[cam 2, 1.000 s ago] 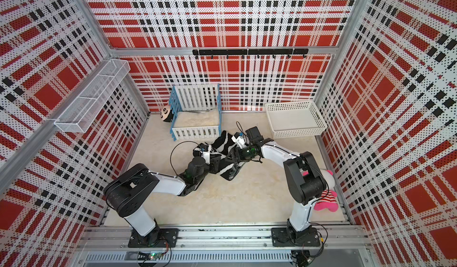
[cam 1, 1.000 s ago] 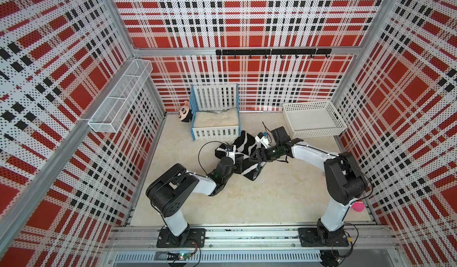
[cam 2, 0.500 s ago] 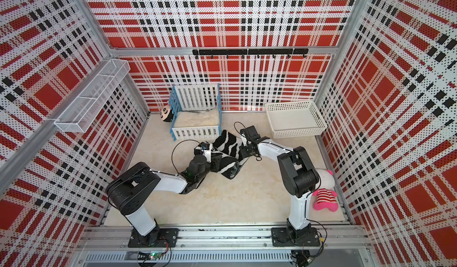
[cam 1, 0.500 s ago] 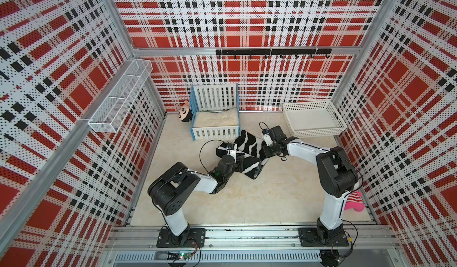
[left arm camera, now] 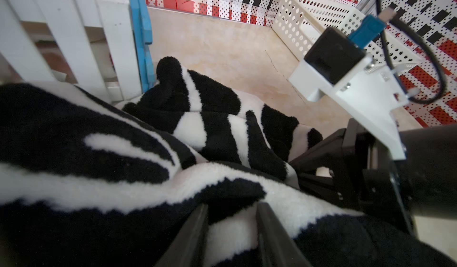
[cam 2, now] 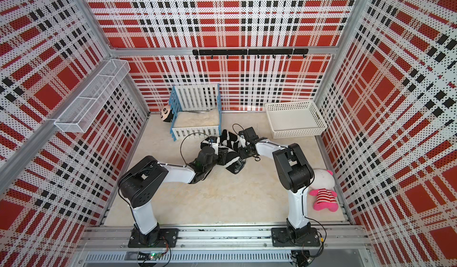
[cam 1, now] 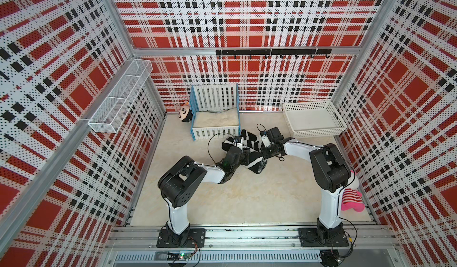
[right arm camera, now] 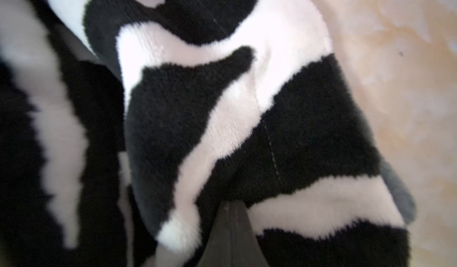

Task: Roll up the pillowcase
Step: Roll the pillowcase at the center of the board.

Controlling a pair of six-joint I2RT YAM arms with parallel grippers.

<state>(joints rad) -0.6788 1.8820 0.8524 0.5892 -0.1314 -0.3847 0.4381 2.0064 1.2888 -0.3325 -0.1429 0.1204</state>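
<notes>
The pillowcase (cam 1: 250,142) (cam 2: 230,141) lies bunched on the floor just in front of the cot, zebra stripes outward, with a sliver of its dark grey side (right arm camera: 398,194) showing at one edge. My left gripper (left arm camera: 232,211) (cam 1: 245,153) reaches in from the left and is shut on a fold of the pillowcase (left arm camera: 173,134), with striped plush filling the gap between its fingers. My right gripper (right arm camera: 231,210) (cam 1: 262,153) comes in from the right. Its fingers are pressed together, their tip against the plush (right arm camera: 222,105). No cloth shows between them.
A white-and-blue cot (cam 1: 215,132) with a cream cushion stands right behind the cloth, a panda-face toy (cam 1: 185,112) beside it. At the back right sits a white basket (cam 1: 312,132). By the right arm's base lies a pink-and-white striped plush toy (cam 1: 351,200). A wire shelf (cam 1: 121,97) hangs on the left wall.
My right gripper shut, drew back toward the basket and came in again against the cloth's right side. The left gripper kept its hold; the bundle shifted slightly.
</notes>
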